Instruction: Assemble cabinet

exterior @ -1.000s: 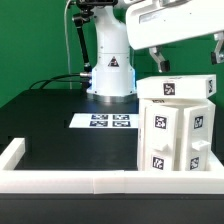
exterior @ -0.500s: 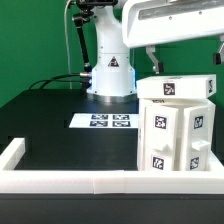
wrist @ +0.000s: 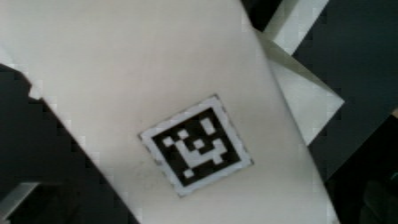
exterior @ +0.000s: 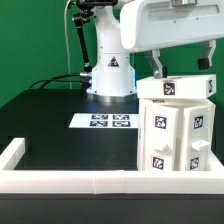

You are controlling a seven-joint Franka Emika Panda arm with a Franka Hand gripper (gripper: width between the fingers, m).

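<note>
Standing at the lower right of the exterior view, on the black table (exterior: 50, 115): the cabinet (exterior: 175, 130), white and tagged, its top panel (exterior: 178, 88) lying slightly tilted. Directly above it, the gripper (exterior: 181, 66), spread wide, holding nothing, dark fingers (exterior: 157, 66) reaching down near the panel; contact impossible to tell. Filling the wrist view: white panel face and one tag (wrist: 201, 143).

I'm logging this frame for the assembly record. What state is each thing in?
Gripper: open, empty, hanging over the top panel.
Cabinet body: upright on the table.
Top panel: lying on the body, not gripped. Cannot tell if it is fully seated.
Marker board: flat on the table.
</note>
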